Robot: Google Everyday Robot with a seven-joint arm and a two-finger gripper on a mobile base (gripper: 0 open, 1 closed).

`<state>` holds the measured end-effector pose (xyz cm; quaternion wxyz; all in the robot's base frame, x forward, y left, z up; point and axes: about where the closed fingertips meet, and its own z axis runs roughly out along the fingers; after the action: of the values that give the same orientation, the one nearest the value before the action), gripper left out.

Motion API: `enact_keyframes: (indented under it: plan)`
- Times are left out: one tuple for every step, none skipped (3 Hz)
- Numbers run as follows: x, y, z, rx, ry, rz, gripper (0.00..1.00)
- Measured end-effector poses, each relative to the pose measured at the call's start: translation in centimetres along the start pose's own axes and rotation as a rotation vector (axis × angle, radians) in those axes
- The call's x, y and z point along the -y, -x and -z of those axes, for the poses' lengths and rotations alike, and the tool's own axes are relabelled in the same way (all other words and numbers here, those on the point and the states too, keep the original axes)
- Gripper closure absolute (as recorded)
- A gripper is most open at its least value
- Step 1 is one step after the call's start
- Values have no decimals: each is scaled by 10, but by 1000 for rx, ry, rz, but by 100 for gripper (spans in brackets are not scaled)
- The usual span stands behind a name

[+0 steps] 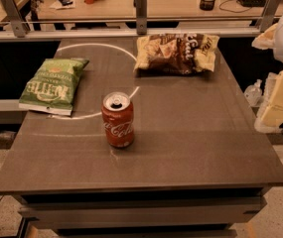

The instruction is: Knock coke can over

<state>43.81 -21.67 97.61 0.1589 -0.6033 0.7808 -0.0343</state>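
The coke can (117,119) stands upright on the dark grey table (195,138), a little left of centre and near the front. It is red with white script and a silver top with a pull-tab. My gripper (279,100) shows as pale yellowish and white parts at the right edge of the camera view, beyond the table's right side. It is well to the right of the can and apart from it.
A green chip bag (54,85) lies at the table's left edge. A brown and yellow chip bag (176,53) lies at the back. A white arc is marked on the tabletop behind the can. A railing and desks stand beyond.
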Motion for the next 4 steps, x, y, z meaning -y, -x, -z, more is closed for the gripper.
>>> enact_keyframes:
  plan:
    - [0, 0, 0, 0, 0, 0, 0]
    - [-7, 9, 0, 82, 10, -28, 0]
    - [-24, 17, -21, 270, 16, -100, 0]
    - [-35, 33, -40, 469, -21, -128, 0]
